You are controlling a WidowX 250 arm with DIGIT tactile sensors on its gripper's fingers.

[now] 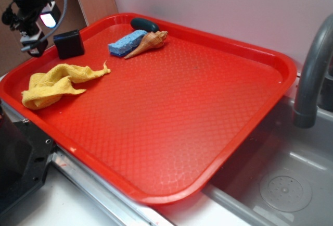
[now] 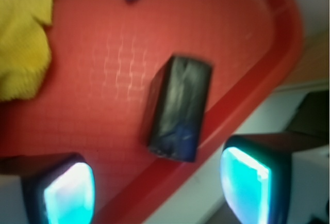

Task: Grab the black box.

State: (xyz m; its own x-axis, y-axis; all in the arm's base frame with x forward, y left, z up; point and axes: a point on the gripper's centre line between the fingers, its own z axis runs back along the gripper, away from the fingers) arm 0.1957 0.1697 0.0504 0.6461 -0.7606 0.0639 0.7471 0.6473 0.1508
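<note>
The black box (image 1: 68, 44) stands on the red tray (image 1: 229, 155), in its far left corner close to the rim. My gripper (image 1: 32, 45) hovers just left of the box, over the tray's edge. In the wrist view the black box (image 2: 179, 108) lies ahead of my gripper (image 2: 157, 190), beside the tray rim (image 2: 242, 115). The two fingers are spread wide, one pad (image 2: 69, 195) at the lower left and the other at the lower right. Nothing is between them, and the box is apart from both.
A yellow cloth (image 1: 54, 83) lies crumpled near the box. A blue sponge (image 1: 126, 44), a spiral shell (image 1: 148, 42) and a dark teal oval object (image 1: 144, 24) sit at the tray's far edge. A grey faucet (image 1: 312, 75) and sink (image 1: 281, 184) are to the right.
</note>
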